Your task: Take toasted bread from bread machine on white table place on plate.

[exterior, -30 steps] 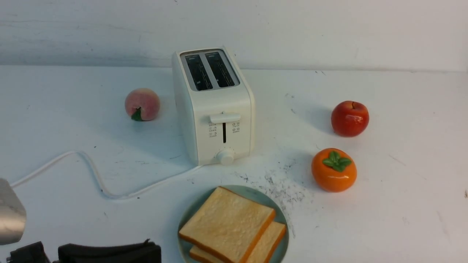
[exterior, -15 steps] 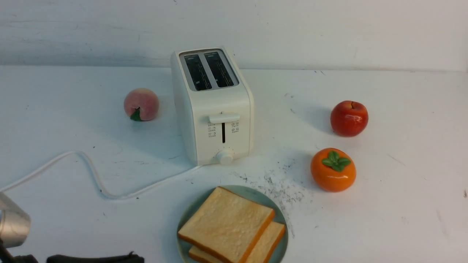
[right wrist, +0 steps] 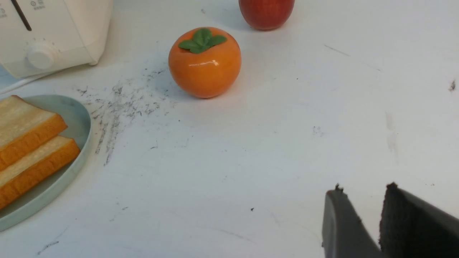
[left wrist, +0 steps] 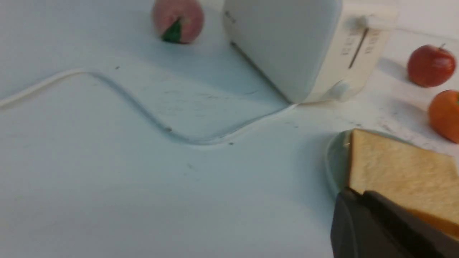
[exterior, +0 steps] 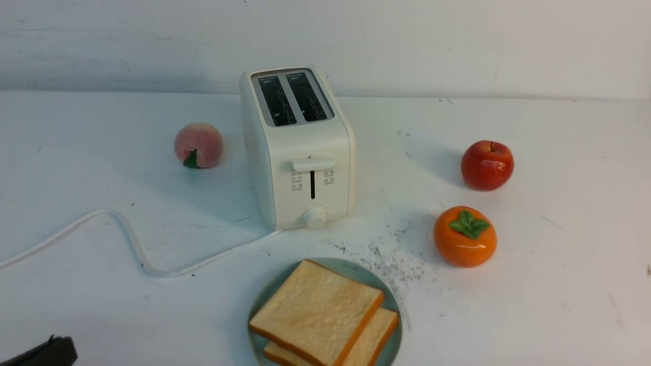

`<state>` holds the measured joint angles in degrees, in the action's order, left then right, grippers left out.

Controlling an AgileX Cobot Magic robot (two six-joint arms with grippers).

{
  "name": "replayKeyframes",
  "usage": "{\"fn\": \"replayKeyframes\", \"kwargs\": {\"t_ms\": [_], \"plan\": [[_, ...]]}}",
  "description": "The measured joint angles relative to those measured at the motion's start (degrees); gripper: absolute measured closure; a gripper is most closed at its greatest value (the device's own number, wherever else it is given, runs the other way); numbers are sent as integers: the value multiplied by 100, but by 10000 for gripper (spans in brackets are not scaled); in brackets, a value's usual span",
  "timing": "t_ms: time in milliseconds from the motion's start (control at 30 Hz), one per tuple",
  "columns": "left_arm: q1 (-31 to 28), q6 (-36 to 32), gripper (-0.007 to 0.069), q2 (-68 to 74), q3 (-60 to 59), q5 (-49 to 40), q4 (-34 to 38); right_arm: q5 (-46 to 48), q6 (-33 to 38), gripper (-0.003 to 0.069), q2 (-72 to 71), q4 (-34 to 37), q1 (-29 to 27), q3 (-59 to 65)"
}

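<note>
In the front view, the toasted bread (exterior: 318, 312) is lying as two overlapping slices on the plate (exterior: 392, 328) at the bottom centre, the bread machine (exterior: 297, 147) is standing above it on the white table (exterior: 559, 264), and only a dark tip of my left gripper (exterior: 43, 352) is showing at the lower left. In the left wrist view, my left gripper (left wrist: 355, 199) is sitting clenched and empty at the lower right beside the bread. In the right wrist view, my right gripper (right wrist: 362, 191) is hanging parted and empty at the lower right, well apart from the plate (right wrist: 77, 118) at the left edge.

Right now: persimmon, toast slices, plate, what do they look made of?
Persimmon: likely glazed ceramic or hard plastic; sharp glossy highlight.
Toast slices: probably foam replicas; porous matte faces, uniform bright orange crust.
Plate: matte pale blue-green, plastic or ceramic; unclear which.
</note>
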<state>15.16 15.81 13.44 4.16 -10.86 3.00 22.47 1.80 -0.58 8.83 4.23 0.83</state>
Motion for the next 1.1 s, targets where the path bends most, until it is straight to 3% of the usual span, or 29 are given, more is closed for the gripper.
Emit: {"fn": "replayKeyframes", "kwargs": {"t_ms": [467, 1100], "plan": [[-982, 41, 624, -1403, -578, -648, -232, 11, 0, 460, 0, 16, 0, -2], [-1046, 409, 622, -1403, -590, -1130, -300, 11, 0, 439, 0, 16, 0, -2]]}}
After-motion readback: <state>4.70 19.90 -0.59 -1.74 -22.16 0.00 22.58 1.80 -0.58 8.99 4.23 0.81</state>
